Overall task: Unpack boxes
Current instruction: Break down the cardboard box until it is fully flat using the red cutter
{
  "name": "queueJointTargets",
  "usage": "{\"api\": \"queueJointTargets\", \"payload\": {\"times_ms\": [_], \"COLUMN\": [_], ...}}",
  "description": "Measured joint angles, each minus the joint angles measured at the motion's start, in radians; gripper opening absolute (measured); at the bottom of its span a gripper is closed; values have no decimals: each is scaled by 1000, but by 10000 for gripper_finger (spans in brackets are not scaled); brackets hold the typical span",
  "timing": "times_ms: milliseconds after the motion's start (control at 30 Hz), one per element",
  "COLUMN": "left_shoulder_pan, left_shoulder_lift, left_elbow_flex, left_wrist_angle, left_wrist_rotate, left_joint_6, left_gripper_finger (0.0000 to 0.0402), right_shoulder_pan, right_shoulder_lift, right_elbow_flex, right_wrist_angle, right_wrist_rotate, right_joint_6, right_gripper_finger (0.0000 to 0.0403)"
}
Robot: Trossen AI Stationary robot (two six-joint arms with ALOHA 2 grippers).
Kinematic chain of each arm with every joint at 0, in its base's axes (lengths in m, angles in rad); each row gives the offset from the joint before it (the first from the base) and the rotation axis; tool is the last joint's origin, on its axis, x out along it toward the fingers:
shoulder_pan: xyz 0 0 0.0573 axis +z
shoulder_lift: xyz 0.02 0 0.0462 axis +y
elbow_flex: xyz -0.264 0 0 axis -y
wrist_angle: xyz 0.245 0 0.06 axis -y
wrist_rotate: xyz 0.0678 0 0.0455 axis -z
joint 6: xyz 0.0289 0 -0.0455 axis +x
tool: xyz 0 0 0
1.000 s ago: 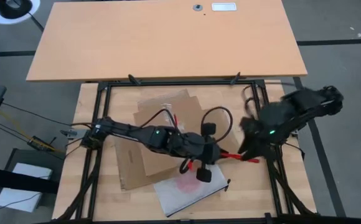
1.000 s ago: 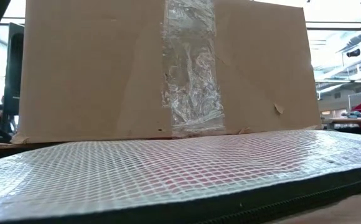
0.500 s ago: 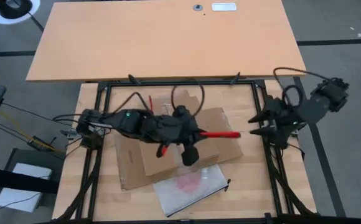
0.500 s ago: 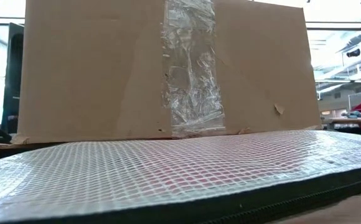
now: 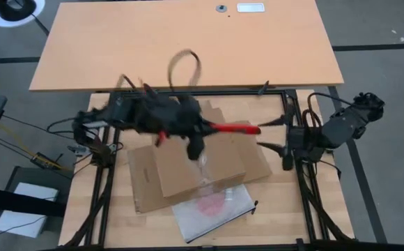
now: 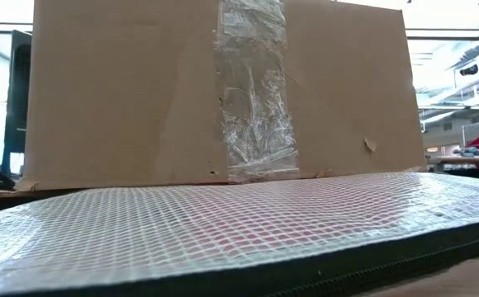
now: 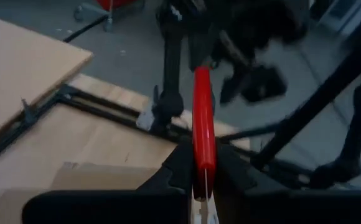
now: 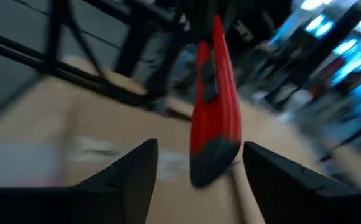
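Nearest the tabletop's [image 5: 111, 216] front edge lies the clear mesh zip bag [image 5: 212, 211] with something red inside; in the low view its netted surface [image 6: 223, 231] fills the foreground. Just behind it, touching it, sits the brown cardboard box [image 5: 195, 160] around the middle of the tabletop, still closed, a strip of clear tape [image 6: 252, 91] running up its facing side in the low view. Above the box's far half hangs the left hand [image 5: 205, 127], pinched narrow on the red-handled box cutter [image 5: 233, 128]; the left wrist view shows the dark fingers [image 7: 180, 171] clamped on the near end of the red handle [image 7: 202, 118], which juts out toward the tabletop's right edge. There, off over the black frame at the right edge, is the right hand [image 5: 275, 136], fingers spread wide and gripping nothing; in its wrist view the cutter's red end [image 8: 215, 106] floats between the two open fingers [image 8: 127, 174], apart from both
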Motion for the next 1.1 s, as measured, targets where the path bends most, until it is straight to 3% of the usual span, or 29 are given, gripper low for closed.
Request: {"api": "queueJointTargets", "payload": {"times_ms": [267, 500, 667, 1100], "left_shoulder_pan": [49, 67, 84, 86], "left_shoulder_lift": [-42, -34, -25, -15], "left_elbow_flex": [-8, -54, -54, -54], "left_wrist_angle": [161, 314, 322, 300], "left_wrist_rotate": [167, 231, 222, 283], "left_joint_6": [4, -11, -42, -112], "left_gripper_finger": [41, 41, 41, 41], "right_shoulder_pan": [-116, -151, -150, -138], "right_shoulder_lift": [49, 71, 73, 95], "right_elbow_flex": [0, 0, 1, 1], "right_wrist_angle": [294, 518, 525, 546], "right_wrist_rotate": [8, -17, -92, -150], "right_joint_6": [-354, -522, -548, -548], "right_gripper_finger": [301, 307, 299, 295]}}
